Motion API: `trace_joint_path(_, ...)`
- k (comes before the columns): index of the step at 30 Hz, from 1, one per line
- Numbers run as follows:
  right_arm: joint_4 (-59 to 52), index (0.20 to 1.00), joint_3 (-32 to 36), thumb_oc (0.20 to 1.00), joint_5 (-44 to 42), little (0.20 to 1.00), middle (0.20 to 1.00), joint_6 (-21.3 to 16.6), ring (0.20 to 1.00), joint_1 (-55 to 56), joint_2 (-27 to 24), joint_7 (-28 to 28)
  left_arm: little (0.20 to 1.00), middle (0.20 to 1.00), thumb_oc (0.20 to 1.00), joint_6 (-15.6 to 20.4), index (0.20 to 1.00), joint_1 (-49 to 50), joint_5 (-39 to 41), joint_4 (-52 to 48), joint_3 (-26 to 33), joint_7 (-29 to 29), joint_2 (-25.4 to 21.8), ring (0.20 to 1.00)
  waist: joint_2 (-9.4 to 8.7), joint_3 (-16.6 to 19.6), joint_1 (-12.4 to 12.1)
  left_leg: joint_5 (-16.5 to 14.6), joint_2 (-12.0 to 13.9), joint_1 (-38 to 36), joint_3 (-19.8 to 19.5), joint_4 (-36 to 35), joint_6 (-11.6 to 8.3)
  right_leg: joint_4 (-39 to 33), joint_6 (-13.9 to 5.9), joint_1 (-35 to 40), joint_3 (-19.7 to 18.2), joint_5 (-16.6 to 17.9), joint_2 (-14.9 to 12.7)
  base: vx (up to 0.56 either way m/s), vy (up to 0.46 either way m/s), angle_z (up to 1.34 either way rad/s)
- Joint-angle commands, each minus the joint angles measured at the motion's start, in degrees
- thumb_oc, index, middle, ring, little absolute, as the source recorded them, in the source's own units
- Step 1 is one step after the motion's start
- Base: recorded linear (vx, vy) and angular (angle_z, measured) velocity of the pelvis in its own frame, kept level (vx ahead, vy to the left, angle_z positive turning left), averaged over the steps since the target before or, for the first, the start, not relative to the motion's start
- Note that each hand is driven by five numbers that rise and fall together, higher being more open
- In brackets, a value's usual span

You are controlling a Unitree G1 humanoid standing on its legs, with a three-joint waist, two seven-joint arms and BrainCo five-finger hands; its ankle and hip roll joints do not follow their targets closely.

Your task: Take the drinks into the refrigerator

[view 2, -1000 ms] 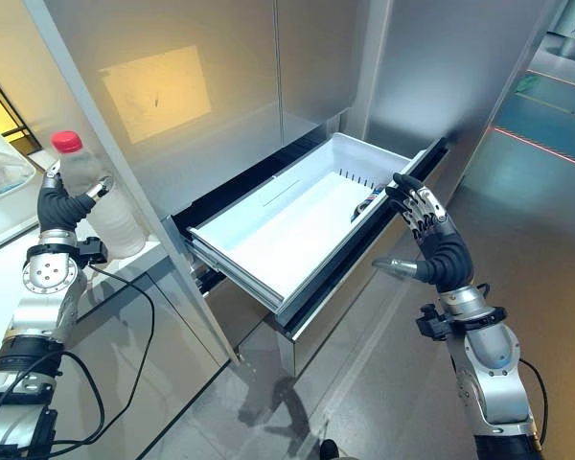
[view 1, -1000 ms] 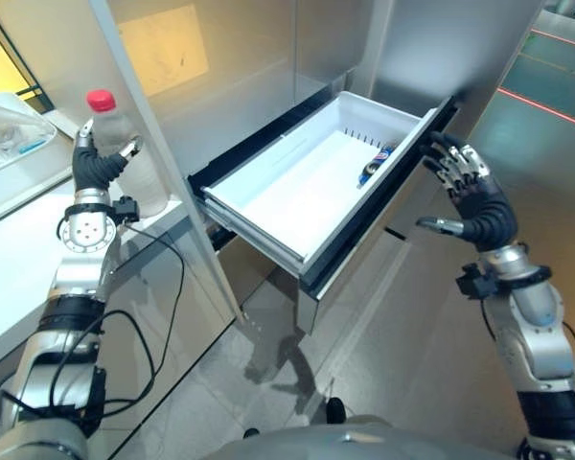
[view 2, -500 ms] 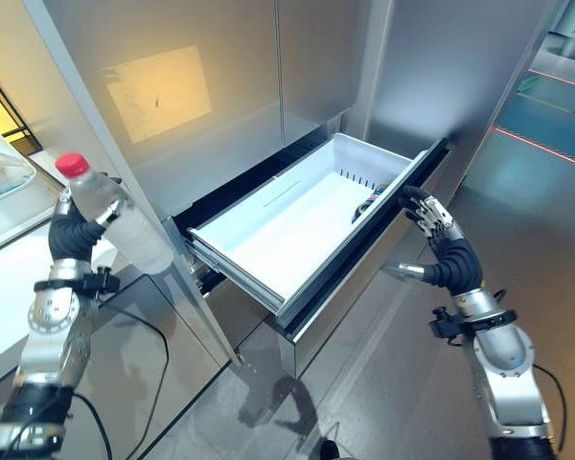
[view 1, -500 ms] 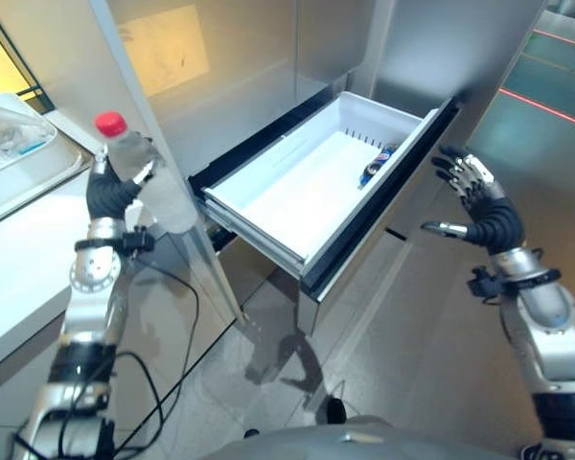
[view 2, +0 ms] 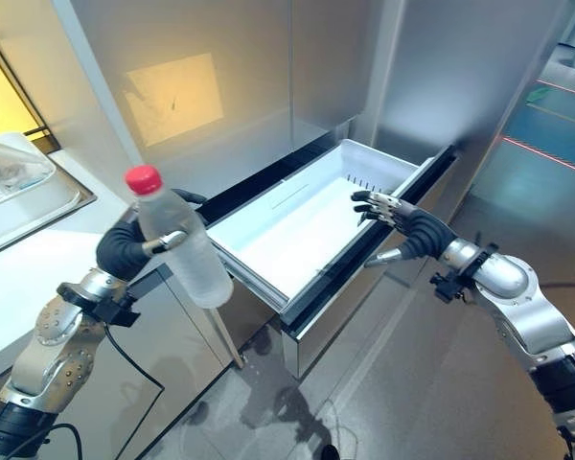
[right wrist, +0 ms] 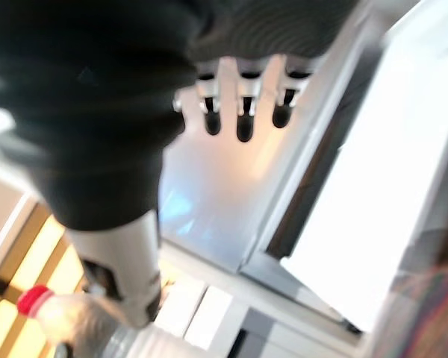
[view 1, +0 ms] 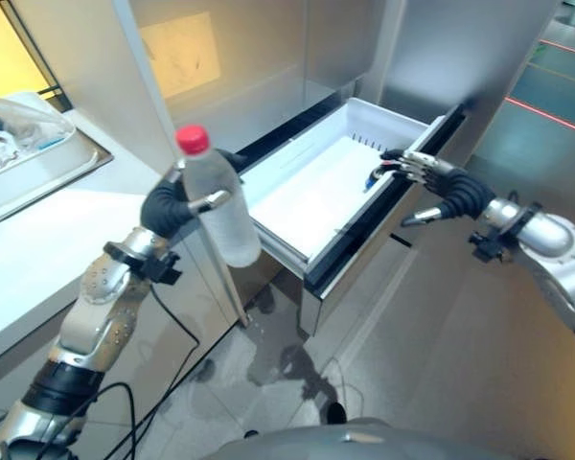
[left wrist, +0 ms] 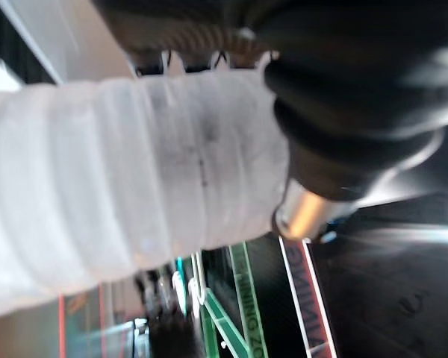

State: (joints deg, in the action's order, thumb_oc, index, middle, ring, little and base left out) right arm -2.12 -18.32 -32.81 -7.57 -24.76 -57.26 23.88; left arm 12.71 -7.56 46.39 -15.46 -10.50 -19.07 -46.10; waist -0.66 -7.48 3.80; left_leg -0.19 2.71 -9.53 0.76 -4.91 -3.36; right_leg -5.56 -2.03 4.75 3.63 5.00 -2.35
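A clear ribbed plastic bottle (view 1: 218,213) with a red cap hangs tilted in the air, just left of the open white drawer (view 1: 286,251) of the steel refrigerator. My left hand (view 1: 166,206) is shut on the bottle's middle; the left wrist view shows its body (left wrist: 119,201) against the palm cover (left wrist: 358,97). My right hand (view 1: 431,182) is open, its fingers spread over the drawer's dark front rim. Beside those fingers a small dark blue drink (view 1: 372,178) lies in the drawer's far corner, partly hidden. The right wrist view shows the straight fingers (right wrist: 243,112) and the bottle's cap (right wrist: 33,298).
A white counter (view 1: 38,249) runs along the left, with a metal tray (view 1: 48,177) of clutter at its back. The steel refrigerator doors (view 1: 268,57) rise behind the drawer. Grey floor tiles (view 1: 441,364) lie below the drawer, with a red line (view 1: 548,107) at far right.
My left hand has lifted the bottle off the counter and carried it right, toward the drawer. My right hand has moved left to the drawer's front rim. The camera has shifted a little.
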Motion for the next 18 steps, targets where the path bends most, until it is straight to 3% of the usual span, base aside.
trace_joint_path(1, 0.01, 1.000, -5.26, 1.000, -3.87, 1.000, 1.000, -0.52, 1.000, -9.54, -0.51, 2.86, 0.200, 0.200, 0.200, 4.02, 0.200, -11.81, 3.47, -3.43, -0.63, -1.14, -5.06, 0.200, -1.73, 2.11, 0.19, -7.36, -3.26, 0.39, -2.13, 5.77, 2.75, 4.58, -1.22, 4.99, 2.04, -10.47, -0.51, -0.01, -0.006, 0.04)
trace_joint_path(8, -0.47, 1.000, -15.06, 1.000, -7.58, 1.000, 1.000, 2.09, 1.000, -15.92, 3.93, 5.17, 0.200, 0.200, 0.200, 4.83, 0.200, -21.48, -0.16, -2.01, -9.40, -0.45, -6.24, 0.200, -1.37, 2.23, 0.46, -6.95, -3.20, -0.01, -2.45, 5.41, 2.57, 4.54, -1.18, 5.44, 2.24, -10.44, -0.46, -0.01, -0.006, 0.05)
trace_joint_path(9, -0.40, 1.000, -16.15, 1.000, -10.92, 1.000, 1.000, 3.60, 1.000, -15.11, 7.06, 5.78, 0.200, 0.200, 0.200, 4.84, 0.200, -24.09, -0.93, -1.93, -11.96, -0.58, -5.33, 0.200, -1.22, 2.23, 0.58, -6.74, -3.17, -0.13, -2.48, 5.18, 2.54, 4.47, -1.17, 5.54, 2.37, -10.40, -0.45, 0.00, 0.000, 0.00)
trace_joint_path(18, -0.87, 1.000, -21.86, 1.000, -17.77, 1.000, 1.000, 8.15, 1.000, -13.75, 14.50, 7.79, 0.200, 0.200, 0.200, 4.89, 0.200, -29.74, -1.66, -2.70, -17.17, -0.78, -3.39, 0.200, -0.83, 1.82, 1.03, -5.99, -3.02, 0.02, -2.65, 4.56, 2.35, 4.54, -0.97, 5.27, 2.85, -10.29, -0.42, -0.01, -0.001, 0.00)
